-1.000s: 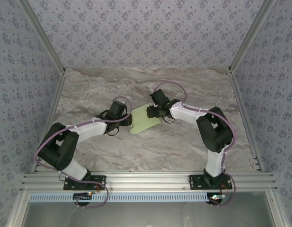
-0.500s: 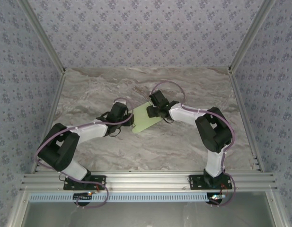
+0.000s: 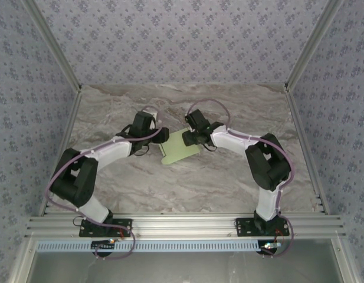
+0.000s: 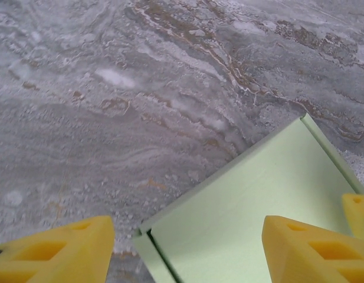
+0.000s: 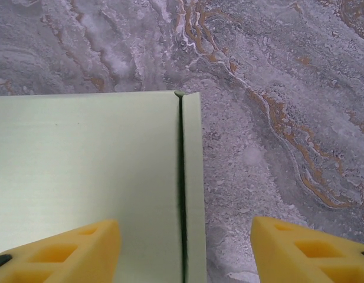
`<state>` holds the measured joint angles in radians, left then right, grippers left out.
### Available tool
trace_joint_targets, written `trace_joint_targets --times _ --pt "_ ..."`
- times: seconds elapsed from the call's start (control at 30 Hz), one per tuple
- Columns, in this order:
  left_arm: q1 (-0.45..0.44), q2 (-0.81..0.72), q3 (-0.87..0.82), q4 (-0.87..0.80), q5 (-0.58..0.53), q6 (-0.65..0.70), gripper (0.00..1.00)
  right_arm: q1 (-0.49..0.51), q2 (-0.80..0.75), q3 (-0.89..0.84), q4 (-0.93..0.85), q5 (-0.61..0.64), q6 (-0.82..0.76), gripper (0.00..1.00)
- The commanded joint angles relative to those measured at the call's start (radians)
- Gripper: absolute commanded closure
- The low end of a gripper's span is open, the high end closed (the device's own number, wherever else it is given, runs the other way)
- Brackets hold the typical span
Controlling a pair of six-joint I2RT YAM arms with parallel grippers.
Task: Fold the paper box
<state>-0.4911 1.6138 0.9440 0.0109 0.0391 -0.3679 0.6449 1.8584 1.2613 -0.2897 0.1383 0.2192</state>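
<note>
**Table** [image 3: 229, 183]: grey-brown marbled top, lying beneath both grippers.

**Left arm** [image 3: 108, 154] and **right arm** [image 3: 238, 140]: each reaches inward from the near edge. They close on the box from opposite sides.

**Box** [image 3: 180, 148]: pale green card lying flat on the table. It sits between the two grippers and under the fingertips of both.

**Left gripper** [image 4: 187, 239]: jaws stand wide apart with nothing pinched. One finger [image 4: 61, 250] hangs over bare table and the other over the card. A corner of the box lies under the gap between them, and the rest of the panel runs away ahead of the fingers.

**Right gripper** [image 5: 184, 239]: jaws stand wide apart with nothing clamped. One finger [image 5: 305, 244] is over bare table and the other over the main panel. The box's side edge runs straight ahead through the gap.

**Flap** [image 5: 192, 177]: a narrow strip along that edge, parted from the main panel by a dark slit. It lies just below the middle of the right gripper's gap.

It cannot be told whether any fingertip touches the card.
</note>
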Motion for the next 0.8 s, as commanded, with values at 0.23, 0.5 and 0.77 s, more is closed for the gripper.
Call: trace_joint_targets --times 0.23,0.5,0.77 --pt "0.034 0.201 0.258 -0.228 0.182 0.202 0.32 0.001 -0.186 -0.060 -0.060 -0.068 0.002 0.37" --pt "0.046 0.265 0.327 -0.295 0.302 0.236 0.32 0.008 -0.321 -0.270 -0.060 -0.262 0.058 0.36" --pt "0.060 0.272 0.308 -0.303 0.403 0.220 0.33 -0.037 -0.359 -0.386 0.000 -0.430 0.121 0.35"
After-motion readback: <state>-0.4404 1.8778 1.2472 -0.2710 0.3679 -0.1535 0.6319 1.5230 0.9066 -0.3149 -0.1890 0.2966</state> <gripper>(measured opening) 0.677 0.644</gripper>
